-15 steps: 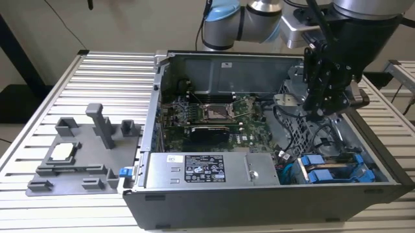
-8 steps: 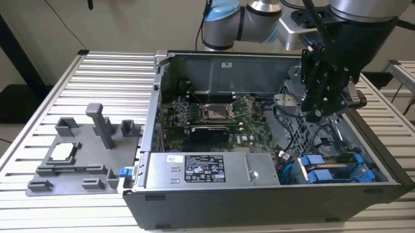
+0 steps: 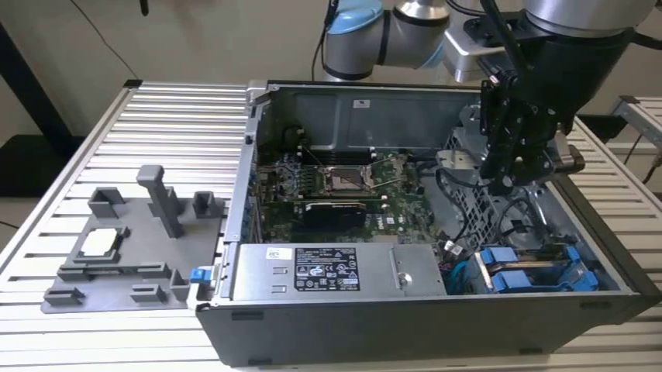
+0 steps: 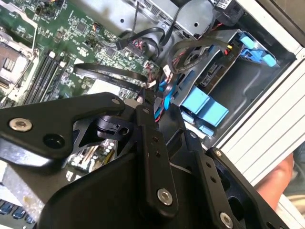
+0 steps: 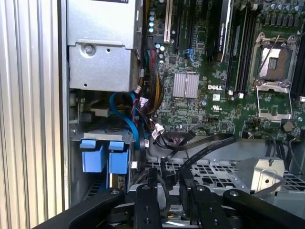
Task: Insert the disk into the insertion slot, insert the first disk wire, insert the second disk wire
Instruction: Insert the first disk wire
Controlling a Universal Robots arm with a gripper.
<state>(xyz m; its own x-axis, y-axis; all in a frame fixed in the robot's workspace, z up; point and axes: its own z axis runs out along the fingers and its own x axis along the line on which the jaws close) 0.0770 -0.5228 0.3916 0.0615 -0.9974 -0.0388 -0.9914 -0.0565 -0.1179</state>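
Above the perforated grey cage [image 5: 214, 172] hangs the black tool [image 3: 506, 184].

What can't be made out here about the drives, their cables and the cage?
- Exterior view: the end effector covers part of the drive cage behind it.
- First wrist view: the black cables run down behind the end effector, so their ends are hidden.
- First wrist view: the blue carriers face the camera handle-first; the bay hides the drive bodies, so the two cannot be told apart.
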